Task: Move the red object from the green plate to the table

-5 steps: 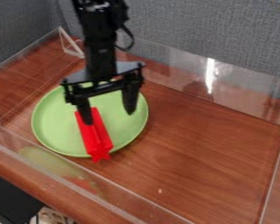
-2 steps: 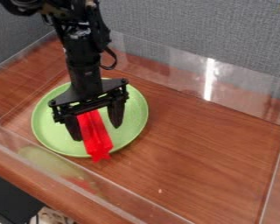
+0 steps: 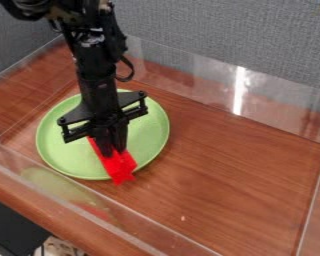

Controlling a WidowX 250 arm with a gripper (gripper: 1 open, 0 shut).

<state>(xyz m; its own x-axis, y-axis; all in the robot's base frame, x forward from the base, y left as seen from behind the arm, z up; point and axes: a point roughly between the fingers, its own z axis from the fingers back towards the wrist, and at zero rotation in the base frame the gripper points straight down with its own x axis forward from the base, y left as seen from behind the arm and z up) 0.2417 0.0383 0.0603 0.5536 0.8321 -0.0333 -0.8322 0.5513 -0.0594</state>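
Observation:
The red object (image 3: 119, 165), a bright red elongated block, lies across the near rim of the green plate (image 3: 63, 140), its lower end poking past the rim toward the table (image 3: 230, 160). My black gripper (image 3: 109, 140) points straight down over the plate with both fingers drawn together on the upper part of the block. The block's upper end is hidden behind the fingers.
Clear acrylic walls (image 3: 243, 85) edge the wooden tabletop on all sides; the near wall (image 3: 109, 215) runs just in front of the plate. Bare wood stretches to the right of the plate.
The arm came down over the plate, and the fingers, spread wide on either side of the block before, have closed on it. The block has shifted slightly to the right.

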